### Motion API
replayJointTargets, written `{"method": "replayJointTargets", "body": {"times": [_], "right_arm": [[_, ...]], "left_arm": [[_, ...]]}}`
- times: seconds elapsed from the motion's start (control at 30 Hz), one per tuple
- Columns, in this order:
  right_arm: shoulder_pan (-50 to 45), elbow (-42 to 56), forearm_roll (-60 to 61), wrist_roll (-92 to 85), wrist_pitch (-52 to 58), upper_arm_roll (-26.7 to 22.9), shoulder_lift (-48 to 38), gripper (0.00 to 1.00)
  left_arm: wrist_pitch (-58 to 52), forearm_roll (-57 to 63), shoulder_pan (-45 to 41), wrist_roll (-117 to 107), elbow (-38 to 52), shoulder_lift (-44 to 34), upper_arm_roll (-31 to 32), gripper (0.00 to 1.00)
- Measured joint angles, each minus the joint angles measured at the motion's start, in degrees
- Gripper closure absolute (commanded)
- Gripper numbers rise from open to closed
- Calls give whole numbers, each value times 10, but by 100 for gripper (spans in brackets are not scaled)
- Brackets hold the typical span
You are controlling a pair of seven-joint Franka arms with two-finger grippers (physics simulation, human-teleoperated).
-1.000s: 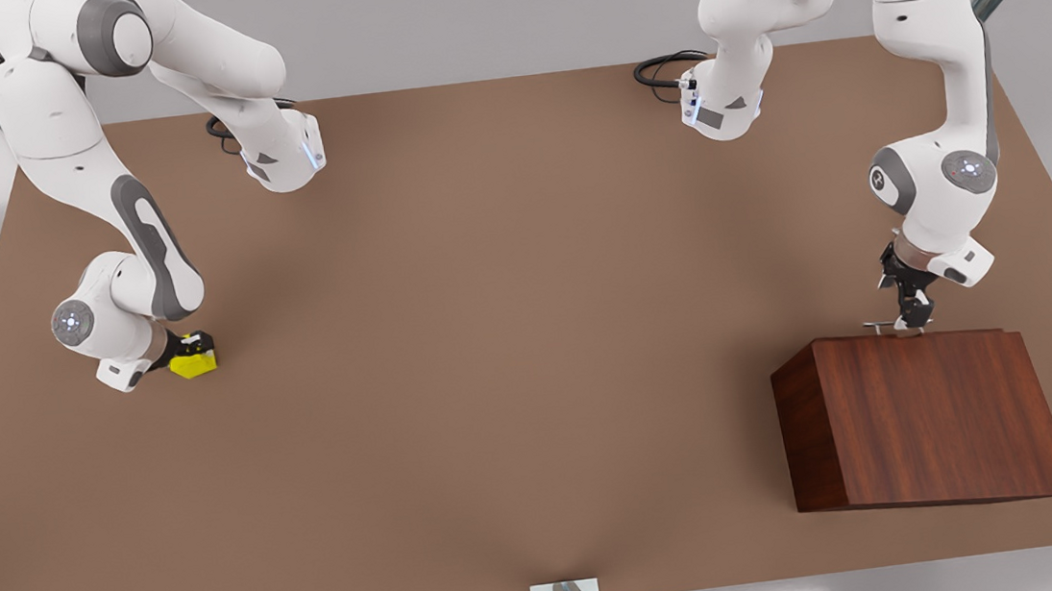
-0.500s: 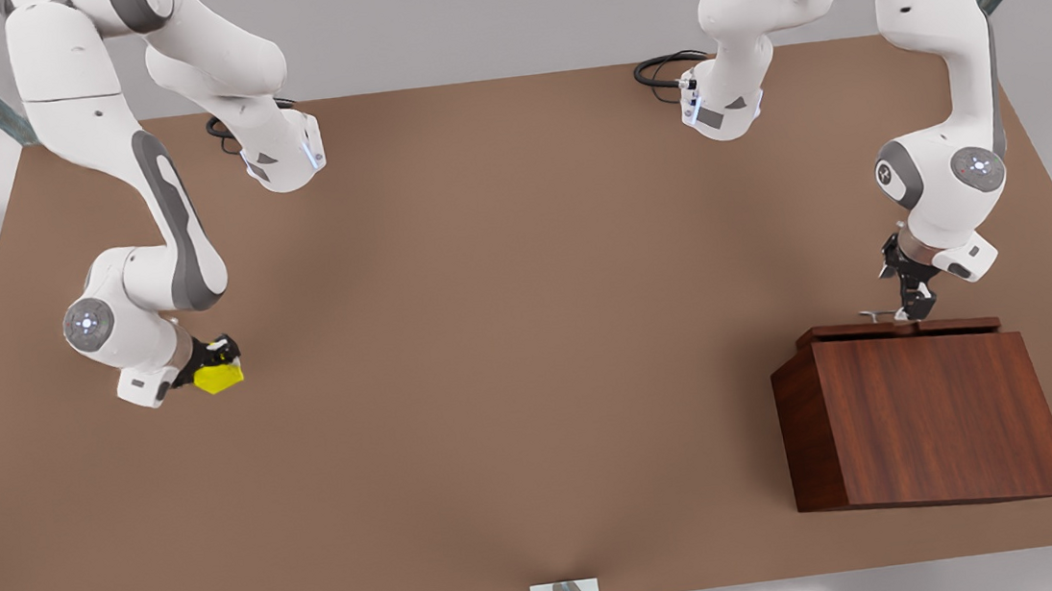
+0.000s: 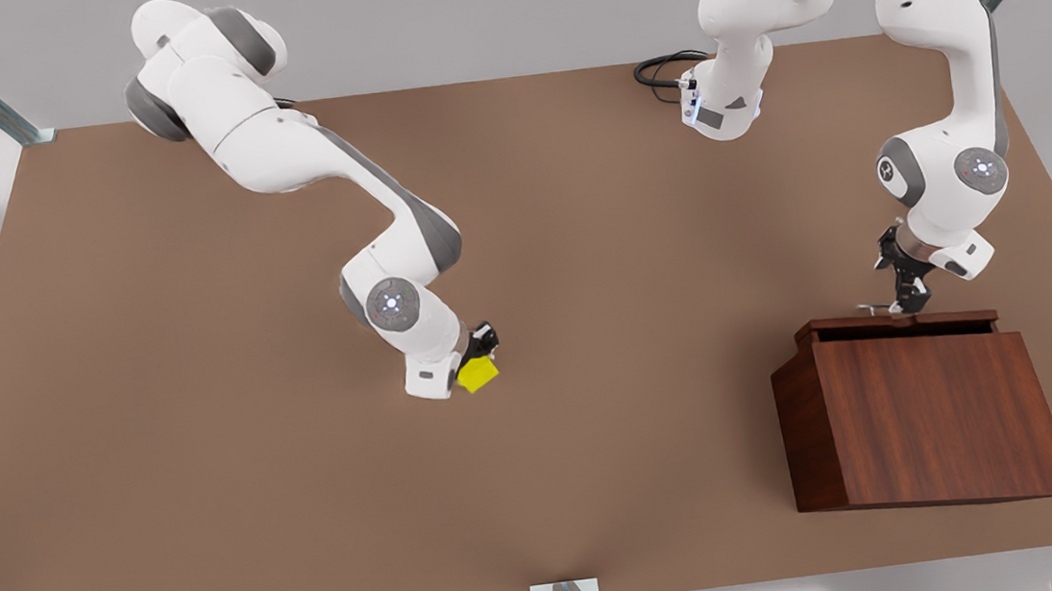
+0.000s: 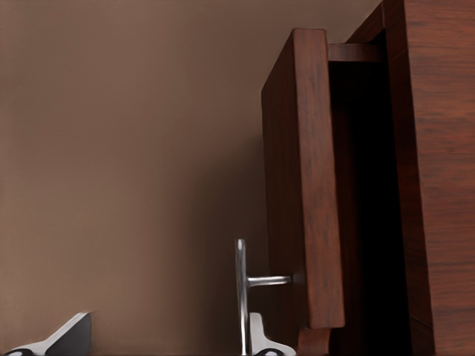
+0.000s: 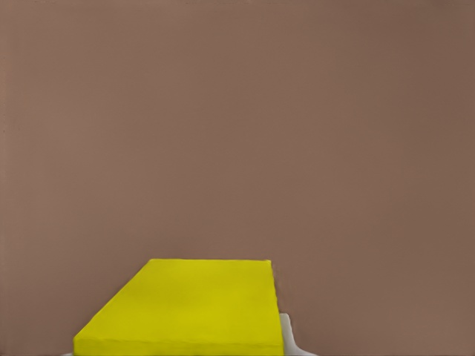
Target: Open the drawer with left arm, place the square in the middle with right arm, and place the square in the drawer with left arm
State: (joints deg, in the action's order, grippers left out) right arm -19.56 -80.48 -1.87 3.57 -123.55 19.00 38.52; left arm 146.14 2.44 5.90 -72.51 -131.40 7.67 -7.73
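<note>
A big flat brown table (image 3: 219, 518) fills the scene. On the front view's right stands a boxy dark red-brown wooden cabinet (image 3: 934, 420). Its shallow wooden drawer (image 3: 895, 323) sticks out a little at the far side. The left gripper (image 3: 907, 299) hooks one finger behind the thin silver bar handle (image 3: 871, 309). Near the middle of the table, the right gripper (image 3: 476, 358) holds a small bright yellow cube (image 3: 477, 375) low over the tabletop.

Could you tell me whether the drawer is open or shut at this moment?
Partly open: the drawer front stands off the cabinet, a dark gap behind it.
</note>
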Motion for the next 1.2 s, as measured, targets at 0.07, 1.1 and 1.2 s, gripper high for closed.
{"method": "replayJointTargets", "body": {"times": [0.07,1.1,1.2], "right_arm": [[-35,43,-13,-7,20,0,17,39],[-264,376,-126,186,162,-20,293,42],[-265,376,-126,178,163,-19,296,42]], "left_arm": [[-11,0,0,0,0,-3,0,0],[-104,1,-1,1,1,-31,-1,0],[-116,9,-3,0,1,-34,-5,0]]}}
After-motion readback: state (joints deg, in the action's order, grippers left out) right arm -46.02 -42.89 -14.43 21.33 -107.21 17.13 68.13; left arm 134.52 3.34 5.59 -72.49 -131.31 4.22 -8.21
